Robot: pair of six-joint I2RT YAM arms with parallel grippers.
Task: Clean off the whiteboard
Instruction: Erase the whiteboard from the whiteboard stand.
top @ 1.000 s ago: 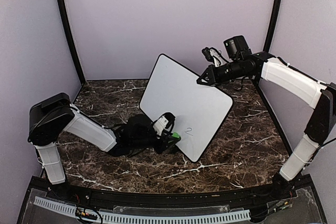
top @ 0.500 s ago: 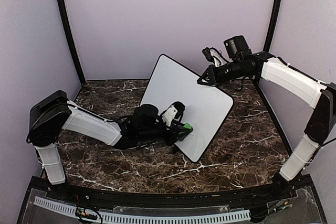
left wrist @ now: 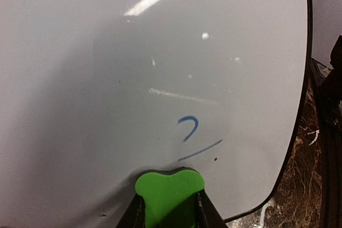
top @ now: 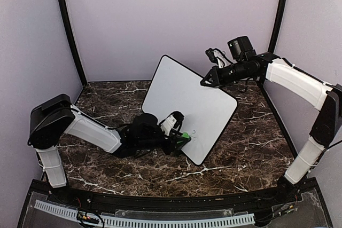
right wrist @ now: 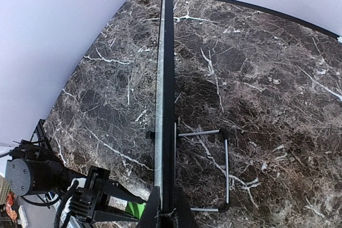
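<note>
I clamp the whiteboard [top: 184,92] by its edge in the right gripper [top: 205,83] to steady it while the left gripper [top: 179,139], closed on the eraser [left wrist: 168,184], presses it just below the blue mark [left wrist: 188,127].

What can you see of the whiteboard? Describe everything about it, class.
The whiteboard is a glossy white rectangle with rounded corners and a thin black frame. It stands propped up and tilted on the marble table. The right gripper is shut on its upper edge. The left gripper presses a green eraser against its lower face. Just above the eraser are a blue hook and a thin stroke. A wire stand shows behind it.
</note>
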